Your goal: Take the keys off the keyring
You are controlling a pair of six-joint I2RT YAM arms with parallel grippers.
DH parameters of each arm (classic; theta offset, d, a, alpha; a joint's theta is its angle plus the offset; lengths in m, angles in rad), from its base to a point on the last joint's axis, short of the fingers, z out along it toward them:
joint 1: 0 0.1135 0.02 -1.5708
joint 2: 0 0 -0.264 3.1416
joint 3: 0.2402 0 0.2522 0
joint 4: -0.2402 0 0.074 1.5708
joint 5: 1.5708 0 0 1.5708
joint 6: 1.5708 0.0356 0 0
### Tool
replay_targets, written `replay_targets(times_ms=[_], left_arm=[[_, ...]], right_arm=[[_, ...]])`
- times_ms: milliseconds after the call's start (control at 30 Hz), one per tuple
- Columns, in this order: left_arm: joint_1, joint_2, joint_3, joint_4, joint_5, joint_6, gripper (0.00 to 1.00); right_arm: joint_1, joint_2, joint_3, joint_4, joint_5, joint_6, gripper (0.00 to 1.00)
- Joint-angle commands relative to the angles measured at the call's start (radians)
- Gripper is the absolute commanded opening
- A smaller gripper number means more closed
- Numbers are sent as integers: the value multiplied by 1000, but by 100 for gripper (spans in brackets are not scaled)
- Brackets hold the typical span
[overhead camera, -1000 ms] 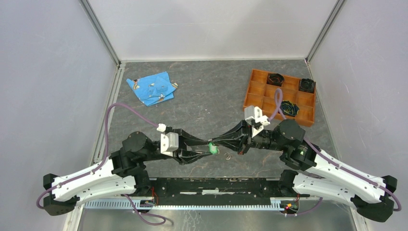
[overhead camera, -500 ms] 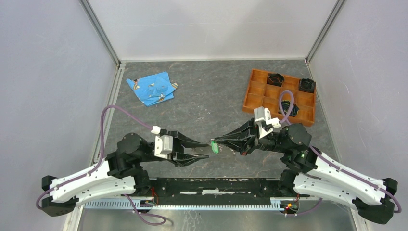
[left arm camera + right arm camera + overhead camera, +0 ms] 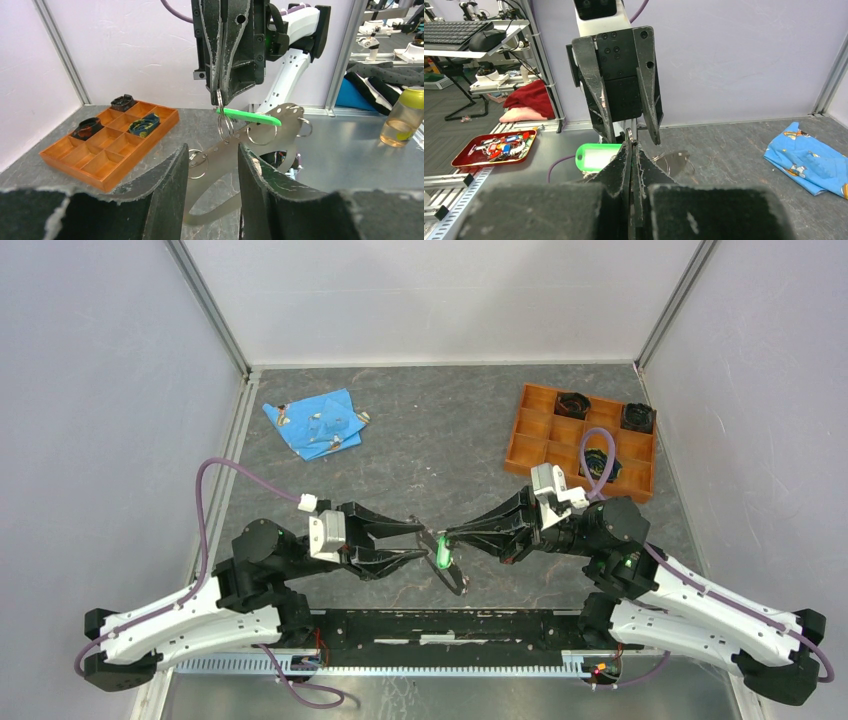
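My right gripper [image 3: 447, 536] is shut on a small wire ring [image 3: 220, 101] and holds it above the table. From that ring hang the green key [image 3: 441, 552] tag and the flat grey keyring [image 3: 452, 577]. In the left wrist view the keyring [image 3: 235, 149] hangs tilted, with several small wire rings along it, under the green tag [image 3: 250, 116]. My left gripper [image 3: 422, 541] is open and empty, just left of the keyring, its fingers [image 3: 165, 190] on either side of it without touching. The right wrist view shows the shut gripper [image 3: 632, 142], the green tag [image 3: 596, 157] and part of the keyring [image 3: 674, 161].
A blue cloth [image 3: 300, 425] with a printed cartoon pattern [image 3: 335, 441] lies at the back left. An orange compartment tray [image 3: 530, 445] holding dark coiled items stands at the back right; it also shows in the left wrist view [image 3: 100, 170].
My left gripper has opened slightly more and drawn back to the left. The keyring now hangs lower, from my right gripper, which has shifted slightly right.
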Motion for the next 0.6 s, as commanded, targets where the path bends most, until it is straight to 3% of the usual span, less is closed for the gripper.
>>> replay_targets(times_ms=[0, 567], left_arm=[[-7, 0, 30, 60, -29, -22, 48], [-7, 89, 59, 70, 1, -27, 46]], right_arm=[[0, -2, 10, 50, -22, -13, 1], [0, 6, 5, 33, -12, -37, 1]])
